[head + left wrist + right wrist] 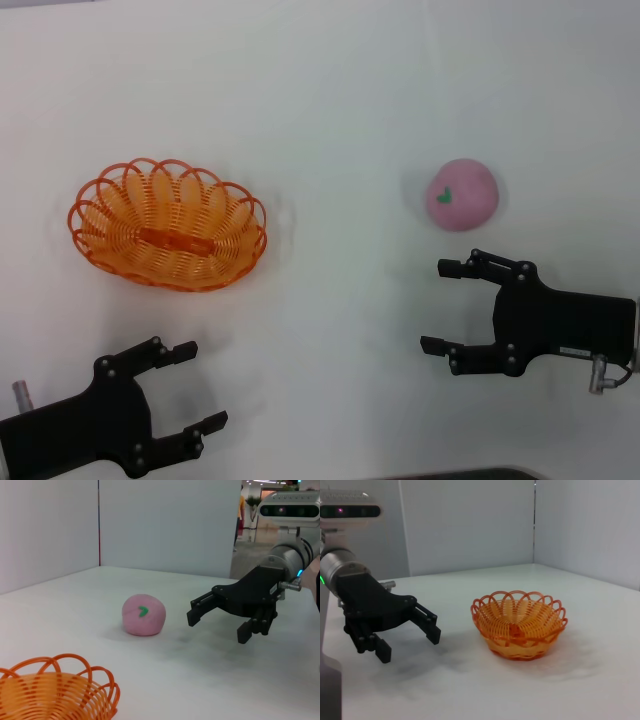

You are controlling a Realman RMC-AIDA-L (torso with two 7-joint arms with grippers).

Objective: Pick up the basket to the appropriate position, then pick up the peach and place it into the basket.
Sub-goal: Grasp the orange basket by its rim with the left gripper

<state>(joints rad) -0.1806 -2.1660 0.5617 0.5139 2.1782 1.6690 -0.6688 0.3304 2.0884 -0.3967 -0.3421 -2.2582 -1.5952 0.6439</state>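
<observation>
The orange woven basket (168,224) sits empty on the white table at the left; it also shows in the right wrist view (519,624) and, partly, in the left wrist view (55,692). The pink peach (462,195) with a green leaf mark lies at the right, also in the left wrist view (143,614). My left gripper (193,388) is open and empty, near the front edge below the basket; it shows in the right wrist view (410,635). My right gripper (440,306) is open and empty, just in front of the peach; it shows in the left wrist view (216,619).
The white table (330,120) carries nothing else. White partition walls (470,525) stand around its far sides. An opening at the back right of the left wrist view shows a room beyond (250,515).
</observation>
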